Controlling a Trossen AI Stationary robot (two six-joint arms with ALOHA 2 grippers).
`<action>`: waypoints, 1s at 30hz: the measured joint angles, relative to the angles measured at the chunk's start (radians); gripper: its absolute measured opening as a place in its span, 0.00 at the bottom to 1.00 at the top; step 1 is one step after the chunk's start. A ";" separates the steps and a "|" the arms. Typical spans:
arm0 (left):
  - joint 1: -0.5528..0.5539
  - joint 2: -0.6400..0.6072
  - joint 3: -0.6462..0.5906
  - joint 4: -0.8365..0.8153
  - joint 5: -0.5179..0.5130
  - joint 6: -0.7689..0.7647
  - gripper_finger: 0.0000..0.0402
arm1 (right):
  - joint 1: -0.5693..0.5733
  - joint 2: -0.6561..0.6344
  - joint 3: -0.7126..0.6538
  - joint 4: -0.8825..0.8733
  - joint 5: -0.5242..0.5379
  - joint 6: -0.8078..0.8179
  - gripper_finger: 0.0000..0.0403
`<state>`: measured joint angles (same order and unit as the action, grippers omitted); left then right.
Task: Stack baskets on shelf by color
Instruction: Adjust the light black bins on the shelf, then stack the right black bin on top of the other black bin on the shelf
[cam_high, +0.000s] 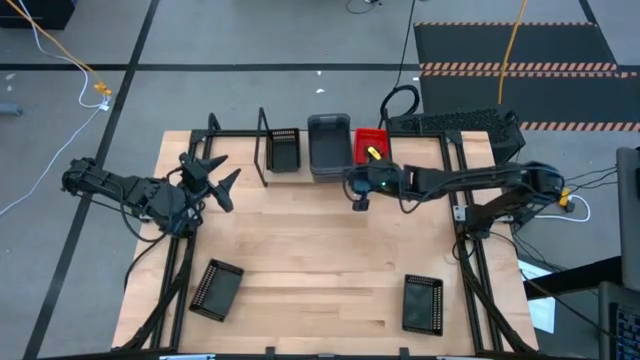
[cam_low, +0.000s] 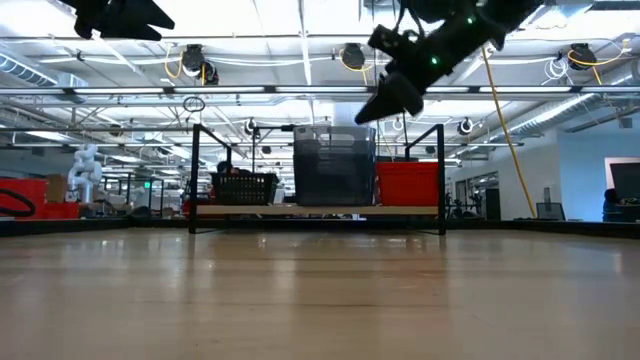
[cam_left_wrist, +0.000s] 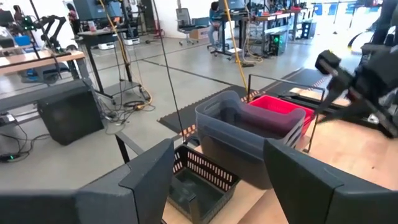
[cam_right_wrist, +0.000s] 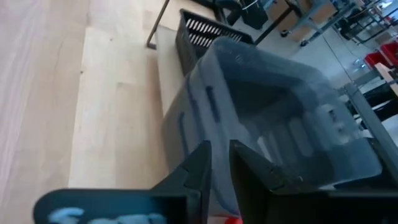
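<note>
High view, shelf: the shelf (cam_high: 290, 178) runs along the far edge of the table (cam_high: 320, 270), and on it, left to right, sit a black basket (cam_high: 283, 150), a grey basket stack (cam_high: 328, 147) and a red basket (cam_high: 372, 143).
High view, loose baskets: one black basket (cam_high: 216, 289) lies near the front left of the table, another black basket (cam_high: 422, 303) near the front right, well apart from each other.
High view, left gripper (cam_high: 222, 182): raised over the table's left side, near the shelf's left end, fingers spread wide, nothing between them.
High view, right gripper (cam_high: 360, 203): just in front of the grey stack, pointing more sideways than down.
Low view, shelf: the black basket (cam_low: 243, 187), the taller grey stack (cam_low: 334, 165) and the red basket (cam_low: 409, 184) stand side by side on the board.
Low view, right gripper (cam_low: 380, 110): hangs above the grey stack and the red basket, gripping the grey stack's rim.
Left wrist view: wide-set fingers (cam_left_wrist: 149, 171) frame the black basket (cam_left_wrist: 200, 183), grey stack (cam_left_wrist: 249, 134) and red basket (cam_left_wrist: 280, 109); nothing is held.
Right wrist view: fingers (cam_right_wrist: 199, 165) nearly together with a narrow gap, holding the grey stack's rim; the black basket (cam_right_wrist: 199, 34) lies beyond.
</note>
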<state>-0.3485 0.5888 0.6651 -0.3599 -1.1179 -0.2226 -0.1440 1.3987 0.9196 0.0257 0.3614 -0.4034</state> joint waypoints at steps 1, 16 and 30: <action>0.000 0.000 0.000 0.002 0.000 -0.005 0.62 | 0.000 0.005 -0.014 0.020 0.000 0.000 0.12; 0.000 0.013 0.000 0.014 0.000 -0.007 0.62 | -0.087 0.106 -0.029 0.193 -0.079 -0.054 0.12; 0.000 0.013 0.000 0.012 0.001 -0.008 0.62 | 0.003 -0.032 -0.028 -0.029 -0.102 -0.039 0.13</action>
<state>-0.3483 0.6022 0.6651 -0.3475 -1.1173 -0.2306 -0.1414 1.3664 0.8917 -0.0034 0.2596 -0.4427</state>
